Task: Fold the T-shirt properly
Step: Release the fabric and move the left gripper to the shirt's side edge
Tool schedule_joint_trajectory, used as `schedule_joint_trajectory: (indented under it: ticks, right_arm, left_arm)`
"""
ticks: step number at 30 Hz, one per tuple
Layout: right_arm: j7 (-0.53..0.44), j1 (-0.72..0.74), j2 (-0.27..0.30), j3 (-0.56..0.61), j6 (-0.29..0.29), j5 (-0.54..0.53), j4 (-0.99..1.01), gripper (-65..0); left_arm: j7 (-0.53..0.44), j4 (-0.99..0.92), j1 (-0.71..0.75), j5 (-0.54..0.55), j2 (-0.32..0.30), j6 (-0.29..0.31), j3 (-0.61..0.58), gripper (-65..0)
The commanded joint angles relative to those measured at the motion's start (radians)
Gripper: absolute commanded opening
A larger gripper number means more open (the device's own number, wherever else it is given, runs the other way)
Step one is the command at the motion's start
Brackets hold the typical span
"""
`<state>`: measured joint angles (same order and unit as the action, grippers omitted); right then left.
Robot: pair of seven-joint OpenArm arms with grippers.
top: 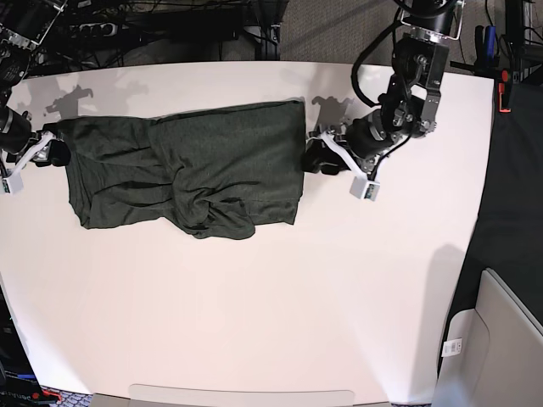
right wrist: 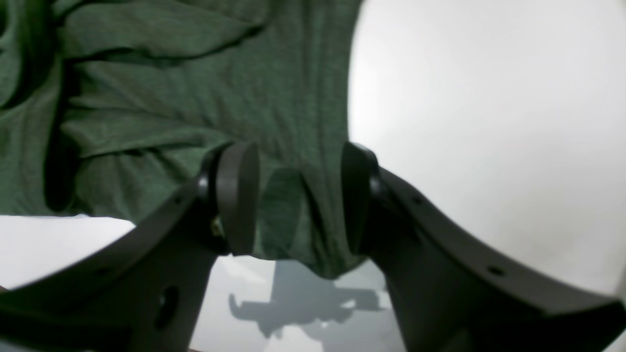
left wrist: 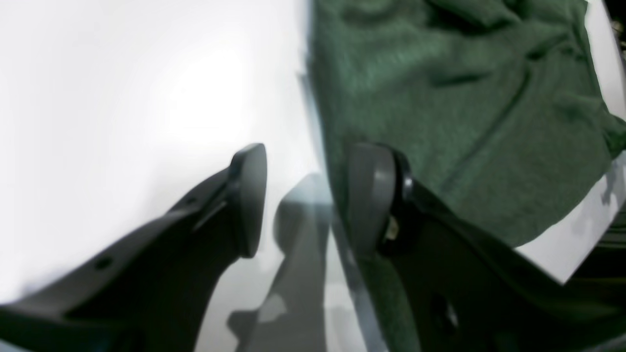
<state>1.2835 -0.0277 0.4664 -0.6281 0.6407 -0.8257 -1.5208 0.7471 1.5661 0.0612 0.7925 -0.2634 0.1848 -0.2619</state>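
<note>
At opposite shirt edges, left tool (left wrist: 305,198) gapes empty — right tool (right wrist: 293,198) straddles the T-shirt (top: 212,161), unclenched.

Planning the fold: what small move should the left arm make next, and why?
Probably move in over the shirt's edge a little. The left pincer is open, holds no cloth and sits at the shirt's edge; the sleeves are already folded in.

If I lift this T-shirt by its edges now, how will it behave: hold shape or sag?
Likely floppy: the T-shirt is thin knit that already lies in soft creases and bunches near its front edge. It would probably sag between two grip points. It looks light, and on the smooth white table it may slide rather than stay put when pushed.
</note>
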Motion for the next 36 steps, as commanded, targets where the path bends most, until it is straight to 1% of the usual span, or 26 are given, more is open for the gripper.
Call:
schedule_joint_trajectory:
  ticks: [1, 6, 10, 19, 27, 30, 32, 36]
  right_arm:
    - [-0.012, 0.013, 0.039, -0.009, 0.008, -0.02, -0.017, -40.2]
    - [-0.012, 0.013, 0.047, -0.009, 0.008, -0.02, -0.017, -40.2]
    - [-0.012, 0.015, 0.047, -0.009, 0.008, -0.02, -0.017, -40.2]
    - [-0.014, 0.019, 0.044, -0.009, 0.008, -0.02, -0.017, -40.2]
    - [-0.015, 0.021, 0.039, -0.009, 0.008, -0.017, -0.017, -40.2]
    - [-0.015, 0.021, 0.042, -0.009, 0.008, -0.017, -0.017, -40.2]
    - [-0.017, 0.021, 0.045, -0.011, 0.006, -0.016, -0.014, -40.2]
    - [-0.017, 0.021, 0.047, -0.011, 0.001, -0.008, -0.013, -40.1]
  left_arm:
    - [-0.002, 0.0, -0.011, 0.008, -0.014, 0.0, 0.002, -37.6]
    - [-0.002, -0.028, -0.011, 0.044, -0.014, 0.002, 0.0, -37.6]
    - [-0.002, -0.046, -0.013, 0.049, -0.009, 0.002, -0.001, -37.6]
    - [-0.002, -0.04, -0.011, 0.051, -0.004, 0.002, -0.103, -37.6]
    - [0.001, -0.046, -0.016, 0.051, 0.04, 0.002, -0.113, -37.8]
    - [0.03, -0.046, -0.037, 0.049, 0.057, 0.003, -0.113, -38.0]
    - [0.041, -0.046, -0.053, 0.049, 0.059, 0.003, -0.113, -40.8]
    - [0.042, -0.046, -0.073, 0.049, 0.06, 0.003, -0.113, -50.0]
